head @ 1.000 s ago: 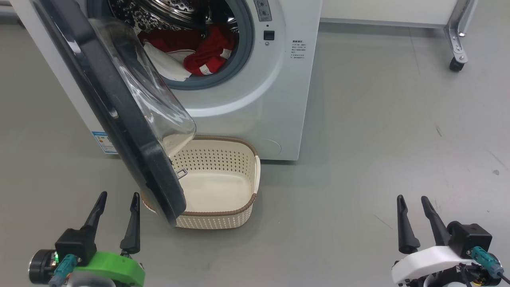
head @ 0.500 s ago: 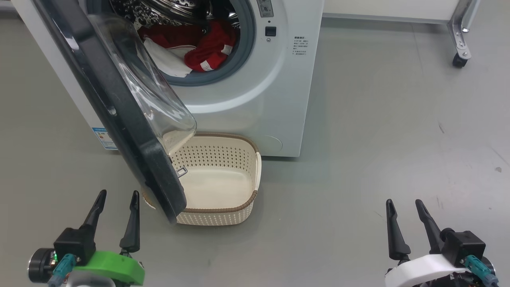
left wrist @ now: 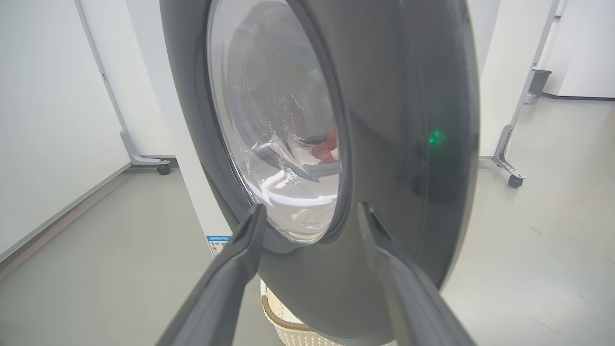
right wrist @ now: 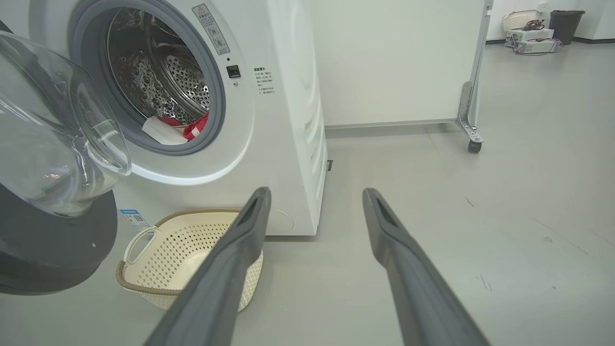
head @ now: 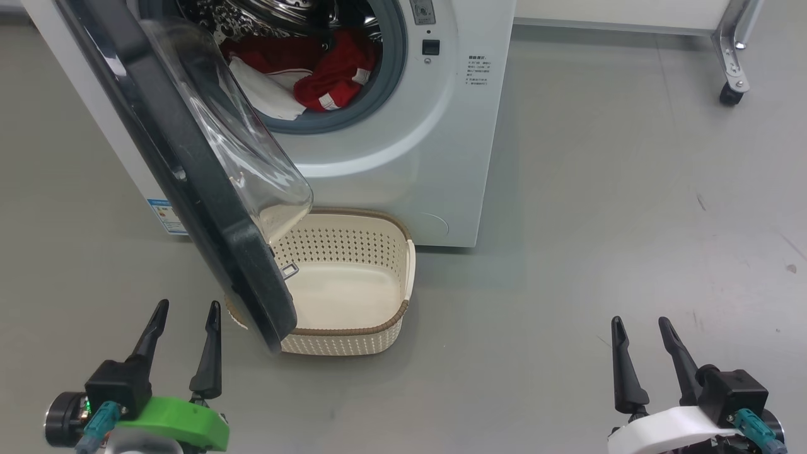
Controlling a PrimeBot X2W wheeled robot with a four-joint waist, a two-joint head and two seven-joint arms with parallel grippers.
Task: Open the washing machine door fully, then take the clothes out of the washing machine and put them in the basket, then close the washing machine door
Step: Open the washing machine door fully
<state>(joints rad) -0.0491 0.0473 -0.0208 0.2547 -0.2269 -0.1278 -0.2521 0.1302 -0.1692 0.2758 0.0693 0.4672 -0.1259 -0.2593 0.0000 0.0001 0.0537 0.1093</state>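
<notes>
**Door (head: 189, 183) partly open, clothes (head: 315, 69) in the drum (head: 277, 12)**

The door hangs over the empty basket (head: 353, 343), which sits on the floor (head: 567, 252) against the washing machine (head: 391, 157). The left tool (head: 189, 306) and right tool (head: 638, 321) are both spread wide, holding nothing, touching nothing.

Washing machine door (head: 189, 183) ajar, red clothes (head: 315, 69) inside, basket (head: 353, 334) empty
</notes>
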